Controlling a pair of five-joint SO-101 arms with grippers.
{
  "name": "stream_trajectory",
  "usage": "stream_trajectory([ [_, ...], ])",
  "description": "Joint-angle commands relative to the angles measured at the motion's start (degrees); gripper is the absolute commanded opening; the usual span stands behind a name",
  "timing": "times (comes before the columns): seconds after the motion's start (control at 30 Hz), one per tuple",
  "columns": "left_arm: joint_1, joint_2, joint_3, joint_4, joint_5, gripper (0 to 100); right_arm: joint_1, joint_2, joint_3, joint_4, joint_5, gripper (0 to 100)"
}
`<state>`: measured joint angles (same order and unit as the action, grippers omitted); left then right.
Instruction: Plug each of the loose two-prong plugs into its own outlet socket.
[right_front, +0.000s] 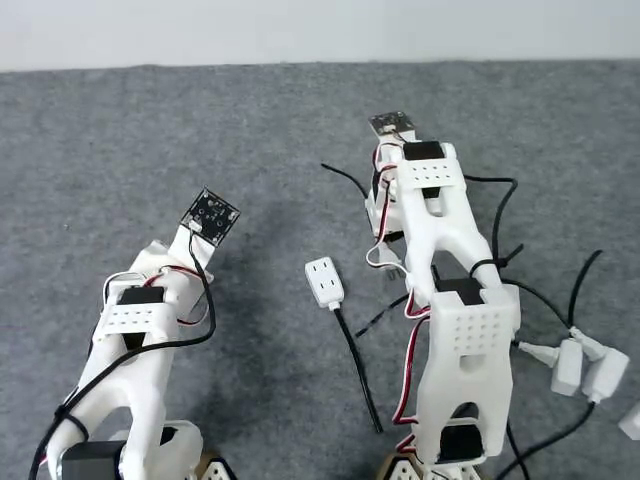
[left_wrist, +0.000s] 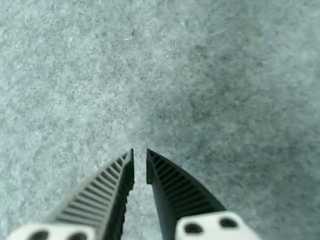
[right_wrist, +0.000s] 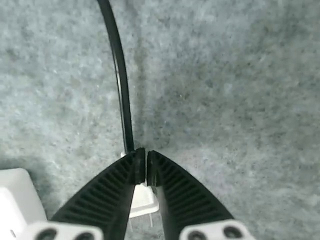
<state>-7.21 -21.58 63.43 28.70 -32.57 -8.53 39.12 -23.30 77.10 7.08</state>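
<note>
Two robot arms over a grey carpeted table (right_front: 150, 130); my right claw (right_wrist: 145, 152) is pressed together on nothing, just above a white plug (right_wrist: 142, 200).

The white outlet strip (right_front: 323, 281) lies between my arms, sockets up, long axis running roughly away from me. It is left of my right claw and closer to my base, nearer that arm than the other. My left claw (left_wrist: 140, 152) hangs over bare carpet, slightly parted, holding nothing. The white plug's black cord (right_wrist: 117, 75) trails away past the fingertips. Spare plugs (right_front: 567, 365) lie at the far right.
</note>
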Motion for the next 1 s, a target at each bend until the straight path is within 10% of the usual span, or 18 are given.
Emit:
stream_trajectory([
  [0.0,0.53,-1.85,-0.48,-1.49,-0.70,4,-1.10,-5.14,-3.25,1.10,-0.53,7.3],
  [0.97,0.44,-1.85,-0.48,-1.49,-0.70,4,-2.42,-2.33,0.09,2.86,5.10,4.6],
])
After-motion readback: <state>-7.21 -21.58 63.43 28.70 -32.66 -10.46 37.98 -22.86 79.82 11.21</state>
